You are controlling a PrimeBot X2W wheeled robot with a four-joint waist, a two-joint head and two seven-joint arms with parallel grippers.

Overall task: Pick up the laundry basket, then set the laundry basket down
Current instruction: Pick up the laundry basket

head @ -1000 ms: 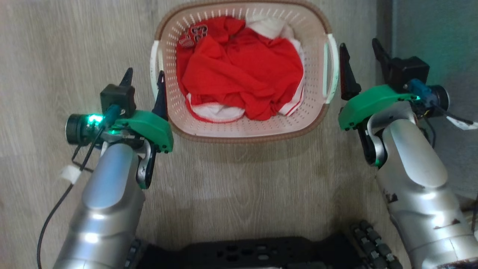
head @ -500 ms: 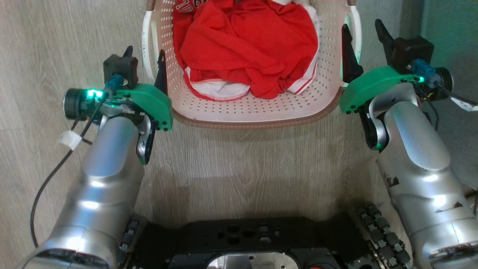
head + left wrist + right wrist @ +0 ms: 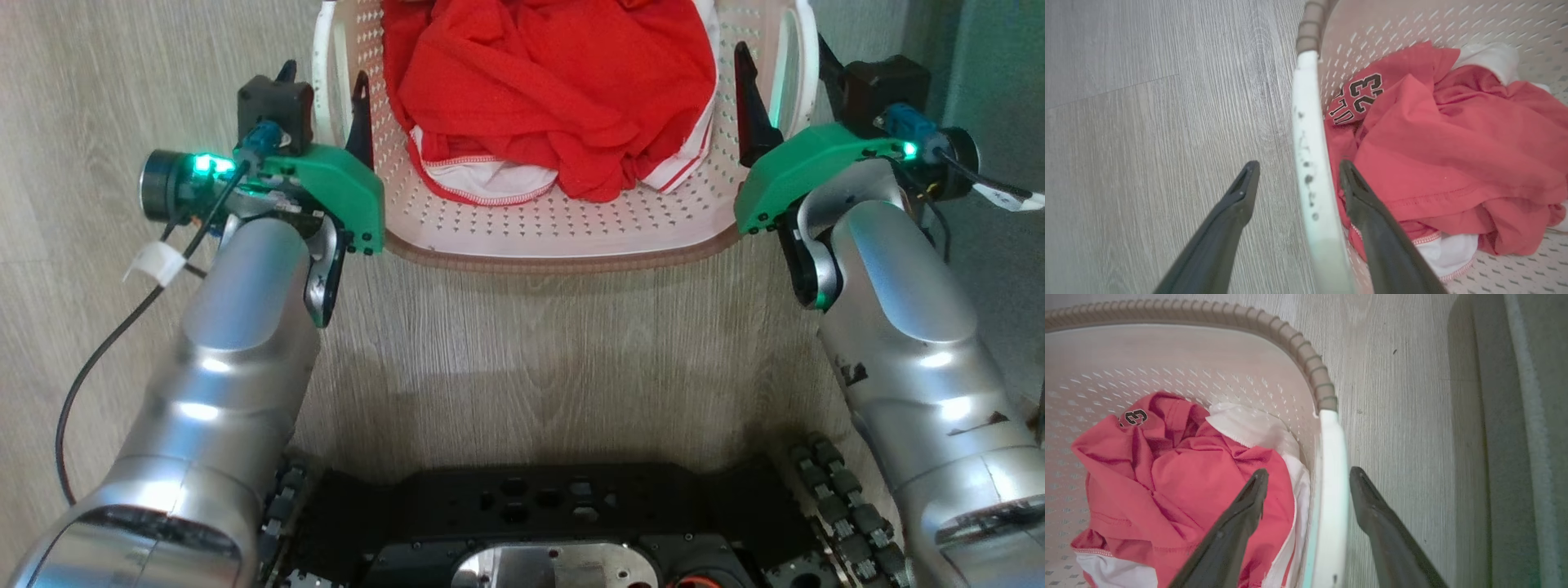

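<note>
Straddling the side handles, both tools were released: the left tool [image 3: 1298, 165] had one finger outside & one inside the left handle [image 3: 1309, 134], and the right tool [image 3: 1308, 471] did the same at the right handle [image 3: 1334, 449]. The laundry basket [image 3: 563, 233], w/ red clothes [image 3: 555, 73], rested on the floor [image 3: 531, 351], I judge, not lifted yet. Such placing lets both tools clench the handles for an even lift.

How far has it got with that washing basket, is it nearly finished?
Barely started. Done: the left gripper and right gripper each have their fingers on either side of a white handle of the laundry basket. In hand: the grasp, since both pairs of fingers are open, with gaps to the handles. Left: closing, lifting, and setting it down.
</note>
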